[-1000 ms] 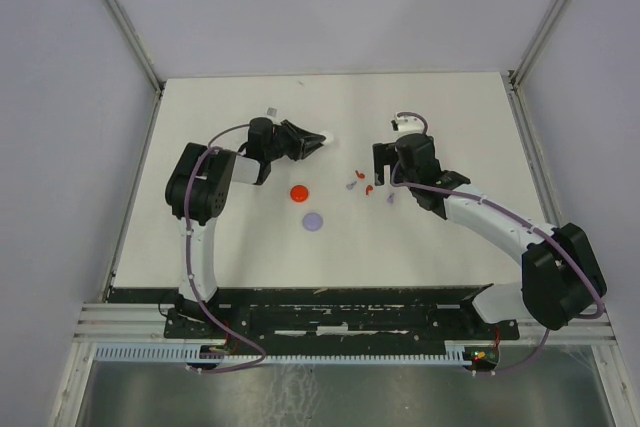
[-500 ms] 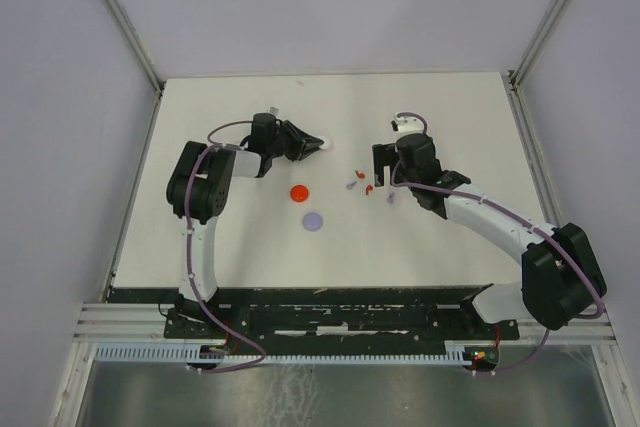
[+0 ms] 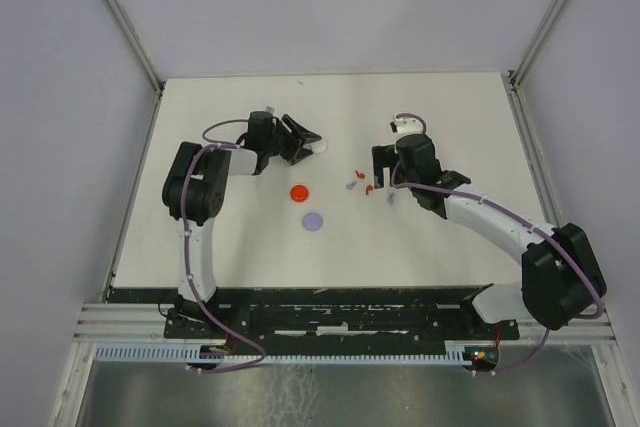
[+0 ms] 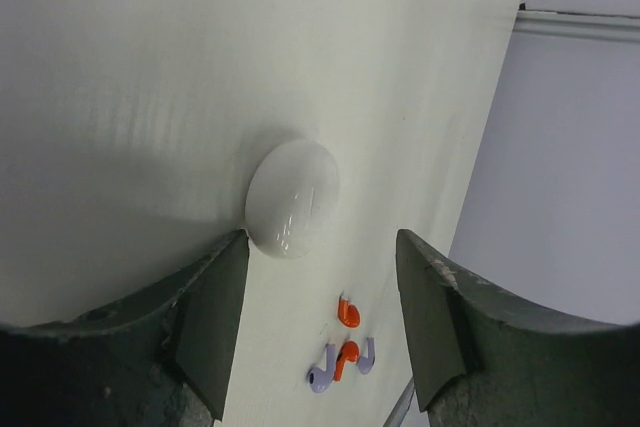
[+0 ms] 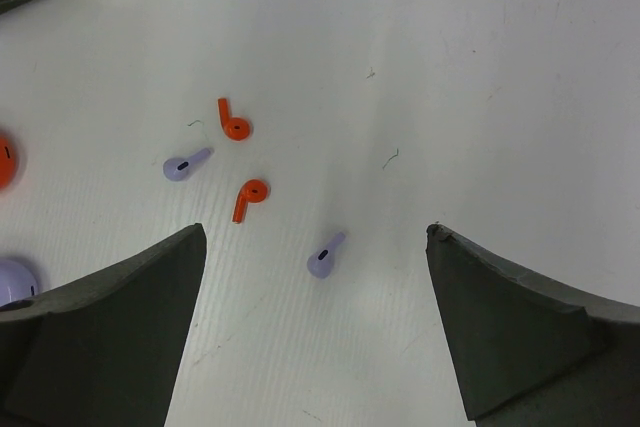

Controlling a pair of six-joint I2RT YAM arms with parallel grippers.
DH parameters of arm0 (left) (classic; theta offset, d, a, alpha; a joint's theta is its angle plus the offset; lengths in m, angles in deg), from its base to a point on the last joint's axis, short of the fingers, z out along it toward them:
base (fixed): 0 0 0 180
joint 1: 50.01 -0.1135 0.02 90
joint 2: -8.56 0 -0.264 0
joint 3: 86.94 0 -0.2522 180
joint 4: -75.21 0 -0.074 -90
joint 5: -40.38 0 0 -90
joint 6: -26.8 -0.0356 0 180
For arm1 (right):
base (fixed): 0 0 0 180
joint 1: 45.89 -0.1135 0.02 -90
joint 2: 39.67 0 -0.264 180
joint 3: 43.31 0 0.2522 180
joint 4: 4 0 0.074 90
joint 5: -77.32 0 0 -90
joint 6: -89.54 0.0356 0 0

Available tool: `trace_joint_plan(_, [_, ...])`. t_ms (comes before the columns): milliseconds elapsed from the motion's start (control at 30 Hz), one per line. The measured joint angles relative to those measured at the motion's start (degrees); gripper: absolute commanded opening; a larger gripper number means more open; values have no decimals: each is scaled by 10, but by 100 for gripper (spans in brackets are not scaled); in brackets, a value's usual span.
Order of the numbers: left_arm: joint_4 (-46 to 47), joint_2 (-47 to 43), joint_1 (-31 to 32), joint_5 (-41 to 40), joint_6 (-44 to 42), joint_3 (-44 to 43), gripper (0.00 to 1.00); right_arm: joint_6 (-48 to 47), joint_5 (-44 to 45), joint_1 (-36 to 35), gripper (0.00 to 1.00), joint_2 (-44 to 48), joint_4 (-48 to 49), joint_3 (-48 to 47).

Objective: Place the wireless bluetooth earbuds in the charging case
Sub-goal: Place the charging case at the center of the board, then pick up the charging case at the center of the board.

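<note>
Top view first: the left gripper (image 3: 312,144) is out over the far-left part of the table (image 3: 450,107), jaws parted, with the white case (image 3: 322,147) right at its fingertips. The red case (image 3: 299,192) and purple case (image 3: 314,219) sit closer to the arm bases, near each other but not touching. All three look shut from here, so I can't tell what's inside. The right gripper (image 3: 385,175) hangs over the little scatter of buds in the middle: the red earbuds (image 3: 370,188) and purple earbuds (image 3: 351,185) are all lying loose on the table, outside the cases

Left wrist cam: the fingers stand apart and the white case (image 4: 292,197) lies flat on the table just ahead of them, lid closed. Its lower edge is right by the left-hand finger, touching or nearly so, can't say which. It sits clear of the other finger, so it isn't clamped. Further off you can see both red buds and both purple ones bunched together

Right wrist cam: jaws spread wide, nothing in them. Between and ahead of the fingers are the two red earbuds (image 5: 248,192) and two purple earbuds (image 5: 323,259), each lying on its own, none touching. The white case peeks in at the top-left corner, and the red and purple cases are cut off at the left edge
</note>
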Motion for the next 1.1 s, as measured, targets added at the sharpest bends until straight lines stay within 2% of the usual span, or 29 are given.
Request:
trace_joint_plan(267, [-61, -98, -20, -39, -33, 66, 68, 0, -16, 0, 98, 0, -3, 0])
trace_joint_plan(400, [-80, -176, -23, -67, -59, 103, 67, -1, -64, 0, 95, -17, -13, -16])
trace_joint_plan(533, [-70, -262, -23, -91, -68, 176, 67, -12, -143, -10, 93, -65, -14, -55])
trace_joint_plan(700, [-39, -338, -33, -103, -61, 283, 67, -29, -196, -58, 93, -162, -28, -148])
trace_joint_plan(900, [-42, -418, -53, -104, -58, 343, 67, -41, -174, -116, 93, -273, -46, -245])
trace_joint_plan(1100, [-48, -500, -74, -103, -60, 351, 67, -55, -134, -140, 93, -319, -75, -260])
